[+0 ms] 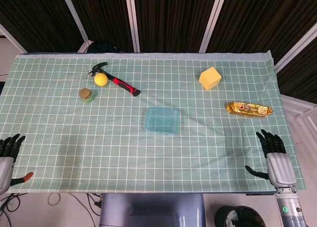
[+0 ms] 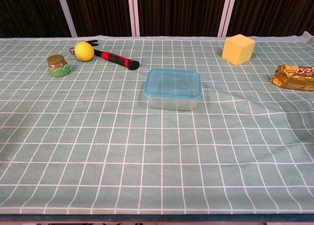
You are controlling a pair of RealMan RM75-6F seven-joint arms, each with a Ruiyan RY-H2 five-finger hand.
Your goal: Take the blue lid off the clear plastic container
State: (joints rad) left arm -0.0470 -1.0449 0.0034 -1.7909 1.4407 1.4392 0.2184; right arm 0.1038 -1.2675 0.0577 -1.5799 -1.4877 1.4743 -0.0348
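Observation:
The clear plastic container (image 2: 172, 101) stands in the middle of the table with its blue lid (image 1: 162, 120) (image 2: 173, 83) seated on top. My left hand (image 1: 7, 158) lies at the table's front left corner, fingers spread and empty, far from the container. At the front right corner my right hand (image 1: 276, 160) also has its fingers spread and holds nothing. Neither hand shows in the chest view.
A red-handled hammer (image 1: 116, 79), a yellow ball (image 1: 100, 79) and a small gold-lidded jar (image 1: 86, 94) lie at the back left. A yellow block (image 1: 210, 78) and a gold snack wrapper (image 1: 249, 109) lie on the right. A green checked cloth (image 1: 74, 138) covers the table.

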